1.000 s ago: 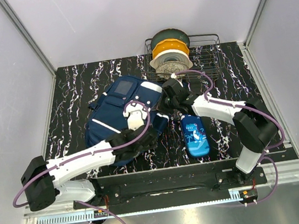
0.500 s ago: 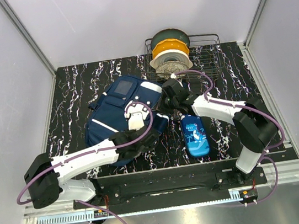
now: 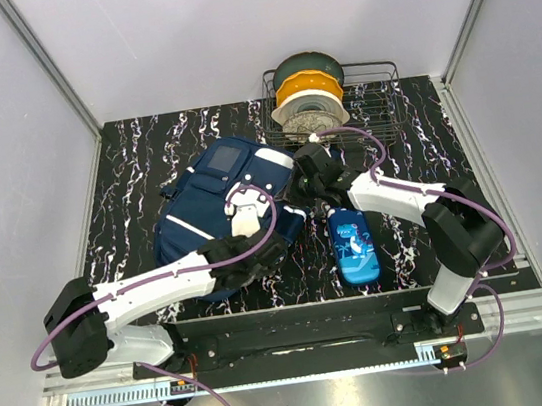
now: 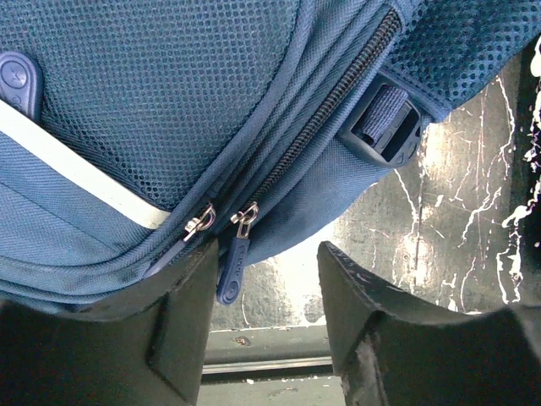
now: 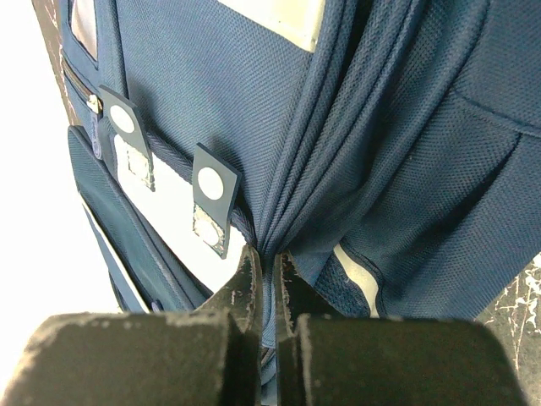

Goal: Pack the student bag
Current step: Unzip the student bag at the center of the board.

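Two zipper pulls (image 4: 243, 218) hang by your left jaws, spread at the student bag's (image 3: 203, 187) near edge on the counter (image 3: 134, 162); your right jaws pinch a fold of its fabric.

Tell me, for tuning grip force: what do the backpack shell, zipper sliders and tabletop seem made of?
The student bag: woven synthetic fabric, likely nylon or polyester, matte; open mesh weave shows. The zipper sliders: metal, shiny silver glint. The table: hard, glossy black marble-look, probably laminate; it reflects light.
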You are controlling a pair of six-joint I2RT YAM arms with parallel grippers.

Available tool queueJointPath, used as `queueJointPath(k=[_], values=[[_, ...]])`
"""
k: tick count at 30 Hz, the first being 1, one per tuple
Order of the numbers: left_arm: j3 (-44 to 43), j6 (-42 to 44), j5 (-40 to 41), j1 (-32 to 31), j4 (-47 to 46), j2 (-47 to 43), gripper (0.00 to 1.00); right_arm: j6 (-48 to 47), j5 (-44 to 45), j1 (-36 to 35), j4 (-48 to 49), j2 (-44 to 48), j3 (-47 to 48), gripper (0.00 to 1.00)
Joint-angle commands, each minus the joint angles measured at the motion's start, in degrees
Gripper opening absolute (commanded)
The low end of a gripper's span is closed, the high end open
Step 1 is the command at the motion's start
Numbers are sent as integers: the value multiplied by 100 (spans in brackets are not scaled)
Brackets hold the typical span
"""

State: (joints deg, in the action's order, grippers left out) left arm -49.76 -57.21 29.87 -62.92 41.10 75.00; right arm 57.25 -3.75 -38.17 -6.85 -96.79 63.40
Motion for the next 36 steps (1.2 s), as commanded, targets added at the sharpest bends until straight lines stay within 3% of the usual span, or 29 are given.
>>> queueJointPath(k=[1,3,5,12,14,15,28,36], values=[[19,43,28,42,3,102,45,-188,-109,3,-97,152,103,0],[10,70,-7,42,-23,155,40,-188,-100,3,-106,152,103,0],[-8,87,-42,42,-58,181,25,-197,-100,3,-123,161,103,0],[10,114,-43,60,-50,190,21,-188,-73,3,-132,161,94,0],[27,96,-25,78,-15,182,11,-206,-73,3,-141,170,94,0],[45,70,-7,86,3,164,1,-197,-73,3,-132,170,94,0],[378,-298,415,122,925,-582,0,-610,253,407,-281,486,172,0],[906,-1230,371,130,2322,-2164,0,-1444,-143,557,-589,91,797,0]])
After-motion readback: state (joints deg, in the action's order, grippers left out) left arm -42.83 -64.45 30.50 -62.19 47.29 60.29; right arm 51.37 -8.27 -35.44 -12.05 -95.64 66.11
